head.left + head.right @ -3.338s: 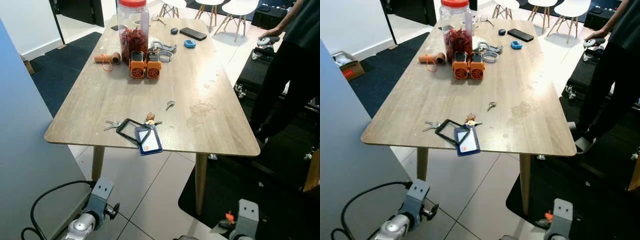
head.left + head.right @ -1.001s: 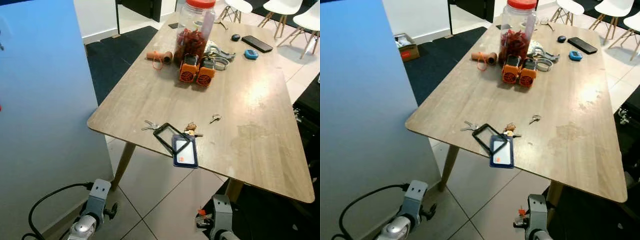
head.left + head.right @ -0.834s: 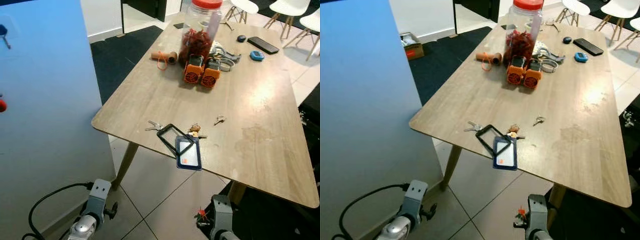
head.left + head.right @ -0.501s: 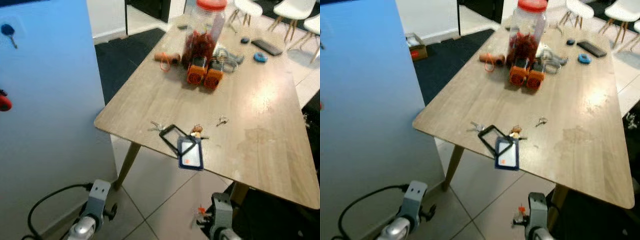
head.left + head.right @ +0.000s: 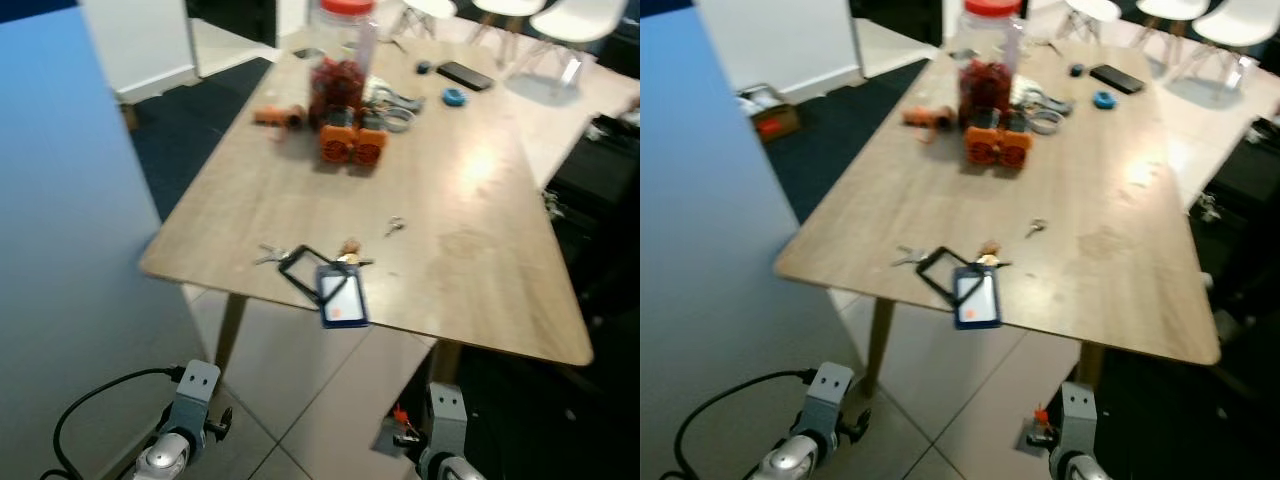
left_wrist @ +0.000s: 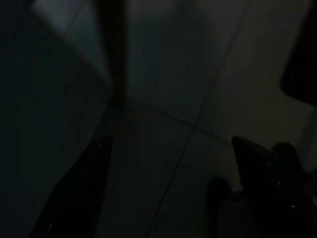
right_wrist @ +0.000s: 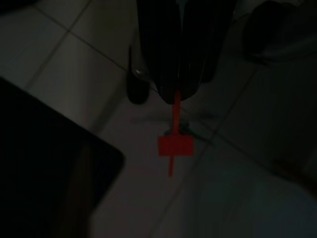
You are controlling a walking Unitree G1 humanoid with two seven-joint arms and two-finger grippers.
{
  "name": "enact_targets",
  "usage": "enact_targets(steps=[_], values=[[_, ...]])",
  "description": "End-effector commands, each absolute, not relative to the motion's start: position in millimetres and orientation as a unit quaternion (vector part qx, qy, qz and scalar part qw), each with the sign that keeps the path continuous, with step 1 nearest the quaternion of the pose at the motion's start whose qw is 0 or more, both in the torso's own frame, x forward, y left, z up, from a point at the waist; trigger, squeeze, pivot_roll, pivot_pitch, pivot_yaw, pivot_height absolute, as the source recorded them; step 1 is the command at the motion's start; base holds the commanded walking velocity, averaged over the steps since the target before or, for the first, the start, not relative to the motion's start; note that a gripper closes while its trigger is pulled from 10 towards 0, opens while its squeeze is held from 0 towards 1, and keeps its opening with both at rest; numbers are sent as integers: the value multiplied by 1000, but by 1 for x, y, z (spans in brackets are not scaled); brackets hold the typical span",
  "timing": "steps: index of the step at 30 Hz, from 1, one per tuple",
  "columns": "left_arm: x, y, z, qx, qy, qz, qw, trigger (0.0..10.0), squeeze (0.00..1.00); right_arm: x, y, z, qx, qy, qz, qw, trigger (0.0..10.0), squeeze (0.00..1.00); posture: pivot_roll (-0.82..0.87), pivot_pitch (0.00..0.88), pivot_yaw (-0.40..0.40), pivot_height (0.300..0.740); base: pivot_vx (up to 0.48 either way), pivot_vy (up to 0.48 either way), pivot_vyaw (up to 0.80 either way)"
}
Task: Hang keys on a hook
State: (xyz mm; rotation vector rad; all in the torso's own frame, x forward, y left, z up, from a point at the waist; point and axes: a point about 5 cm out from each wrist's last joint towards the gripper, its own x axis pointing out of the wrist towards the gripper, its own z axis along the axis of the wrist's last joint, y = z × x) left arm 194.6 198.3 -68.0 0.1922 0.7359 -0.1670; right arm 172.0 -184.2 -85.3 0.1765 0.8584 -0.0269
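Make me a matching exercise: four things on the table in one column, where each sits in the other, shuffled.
Things:
1. badge holder
2. jar
3. phone
4. lone key

Places:
A. far end of the table
B. hanging over the near edge
C. bare wood mid-table, beyond the badge holder
D. just behind the two orange things

Pairs: 1-B, 2-D, 3-A, 4-C

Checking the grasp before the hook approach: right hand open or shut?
Shut. In the right wrist view the right hand's black fingers are pressed together, pinching a red tag that dangles below them.
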Motion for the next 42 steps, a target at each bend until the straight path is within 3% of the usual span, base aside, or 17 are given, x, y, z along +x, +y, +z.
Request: enact_targets(steps=[1,9,42], values=[[193,197,-69,96,360,-87,924,10000,0,169,-188,-86,86,418,-20,904,10000,0,99,54,-72,740,0,0,-800],[194,195,-69,95,358,-84,925,10000,0,169,-185,-87,96,419,-21,903,10000,0,100,58,-72,740,0,0,-769],[200,196,-66,42,347,-11,937,10000,0,167,-185,-88,94,432,-21,896,10000,0,95,58,-75,740,0,0,0]])
